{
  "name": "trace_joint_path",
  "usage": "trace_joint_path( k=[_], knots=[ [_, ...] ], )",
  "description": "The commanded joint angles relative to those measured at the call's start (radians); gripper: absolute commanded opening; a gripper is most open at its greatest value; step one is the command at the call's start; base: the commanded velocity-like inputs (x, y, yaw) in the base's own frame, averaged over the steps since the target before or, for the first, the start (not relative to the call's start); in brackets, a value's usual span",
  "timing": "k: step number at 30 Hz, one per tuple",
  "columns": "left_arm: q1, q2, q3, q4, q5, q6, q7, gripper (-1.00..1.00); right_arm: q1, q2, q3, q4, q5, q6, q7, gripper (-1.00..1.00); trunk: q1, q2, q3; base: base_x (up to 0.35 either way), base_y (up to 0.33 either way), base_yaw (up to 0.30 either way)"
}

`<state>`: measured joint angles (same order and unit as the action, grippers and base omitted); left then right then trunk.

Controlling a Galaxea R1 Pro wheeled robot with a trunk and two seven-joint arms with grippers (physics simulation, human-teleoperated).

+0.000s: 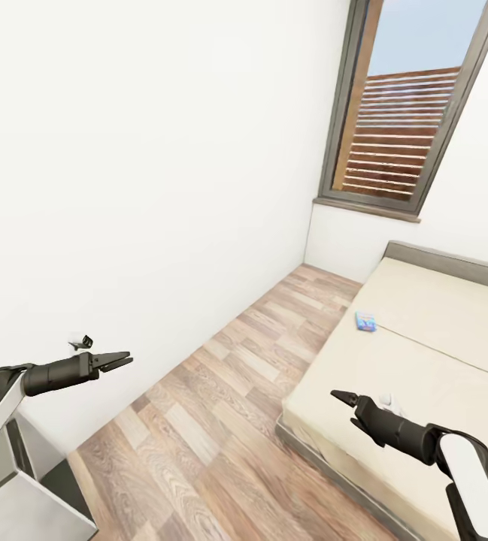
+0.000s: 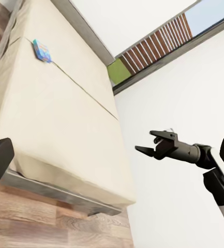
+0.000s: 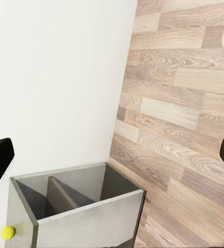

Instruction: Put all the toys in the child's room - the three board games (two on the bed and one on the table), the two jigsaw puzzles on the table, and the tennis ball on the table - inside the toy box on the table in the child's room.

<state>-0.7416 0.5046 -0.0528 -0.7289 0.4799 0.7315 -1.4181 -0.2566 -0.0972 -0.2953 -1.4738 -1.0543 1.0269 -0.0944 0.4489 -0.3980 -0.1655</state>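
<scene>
Blue game (image 1: pixel 365 322) lies near bed's (image 1: pixel 454 330) left edge; L jaws (image 1: pixel 120 361) look slightly apart & empty, R jaws (image 1: pixel 341 397) slightly apart, empty.

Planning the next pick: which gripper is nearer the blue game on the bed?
Right. The right gripper hangs over the bed's near edge, short of the blue game. The left gripper is across the floor strip by the wall.
</scene>
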Motion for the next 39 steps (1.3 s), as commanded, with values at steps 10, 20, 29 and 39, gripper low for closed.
trace_joint_path(
  k=[10, 20, 29, 39],
  knots=[
    [-0.001, 0.002, -0.004, 0.0, 0.006, 0.009, -0.002, 1.0, -0.001, 0.001, -0.001, -0.011, -0.01, 0.004, -0.009, 1.0, 0.001, -0.002, 0.011, 0.225, 0.019, -0.178],
    [-0.001, 0.002, -0.004, 0.0, 0.006, 0.009, -0.002, 1.0, -0.001, 0.001, 0.002, -0.011, -0.01, 0.004, -0.01, 1.0, 0.001, -0.002, 0.024, 0.029, 0.001, -0.184],
    [-0.001, 0.003, -0.004, 0.0, 0.006, 0.009, -0.002, 1.0, -0.001, 0.001, 0.002, -0.011, -0.01, 0.004, -0.01, 1.0, 0.001, -0.002, 0.036, 0.002, 0.0, -0.185],
    [-0.001, 0.003, -0.004, 0.0, 0.006, 0.009, -0.002, 1.0, -0.001, 0.001, 0.002, -0.011, -0.01, 0.004, -0.009, 1.0, 0.001, -0.002, 0.049, 0.009, 0.036, -0.192]
  ],
)
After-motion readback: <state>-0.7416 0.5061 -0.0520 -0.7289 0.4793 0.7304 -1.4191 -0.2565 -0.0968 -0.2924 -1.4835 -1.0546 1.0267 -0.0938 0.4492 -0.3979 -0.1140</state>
